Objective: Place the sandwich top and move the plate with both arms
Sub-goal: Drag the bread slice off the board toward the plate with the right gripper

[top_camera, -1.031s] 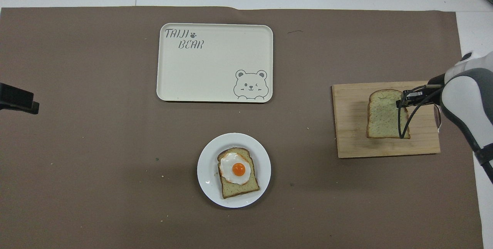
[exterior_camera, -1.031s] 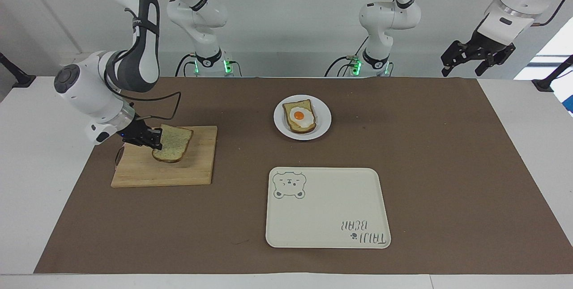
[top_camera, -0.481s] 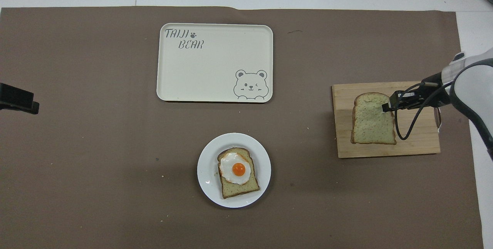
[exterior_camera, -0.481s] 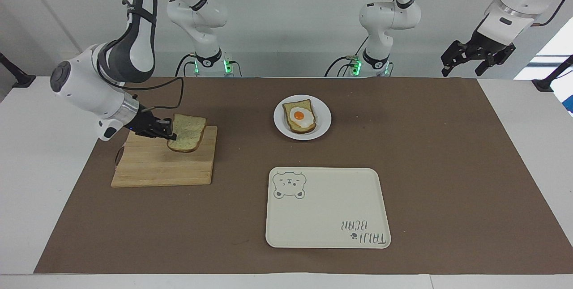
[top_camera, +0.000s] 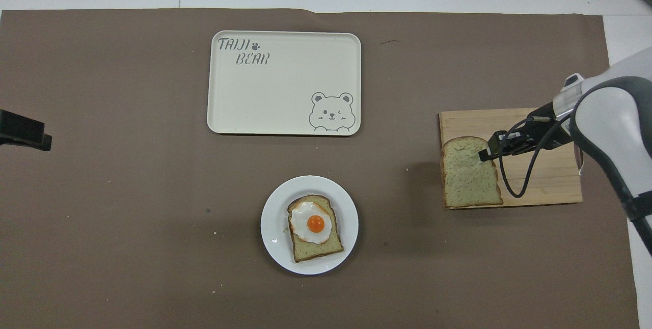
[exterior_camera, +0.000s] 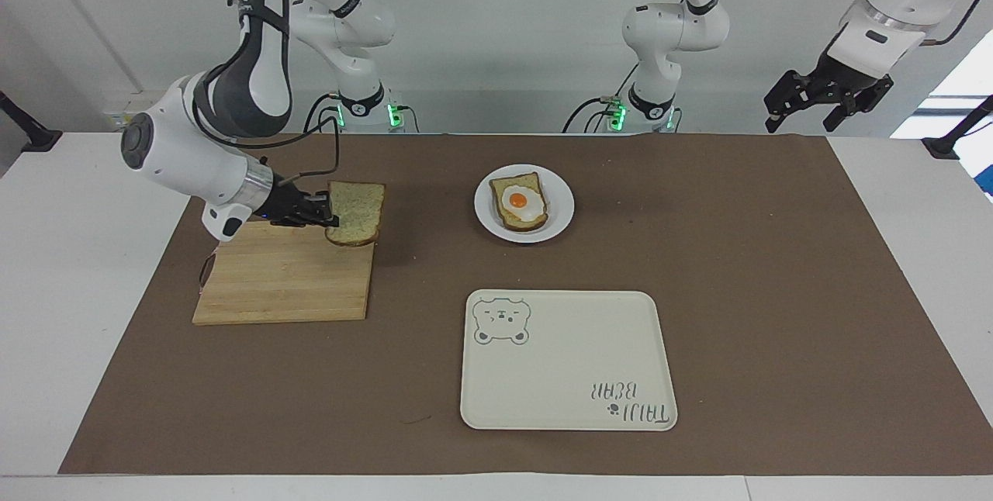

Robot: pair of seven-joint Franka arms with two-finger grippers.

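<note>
White tabletop (exterior_camera: 77,268) with a big brown mat (exterior_camera: 776,268), white wall up top. Bear tray (exterior_camera: 566,361) sits with bare mat all round. Right gripper (exterior_camera: 330,219) clamps the bread slice (exterior_camera: 357,212) flat over the cutting board's (exterior_camera: 279,276) corner, rounded top away from the robots. Egg toast (exterior_camera: 520,202) is on the plate (exterior_camera: 560,210). Left gripper (exterior_camera: 807,112) waits spread wide.

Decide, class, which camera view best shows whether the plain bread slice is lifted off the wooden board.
The facing view: there the sandwich top hangs from the shut right gripper, raised above the cutting board. The overhead view gives its whole speckled face over the board's edge, but not its height.
</note>
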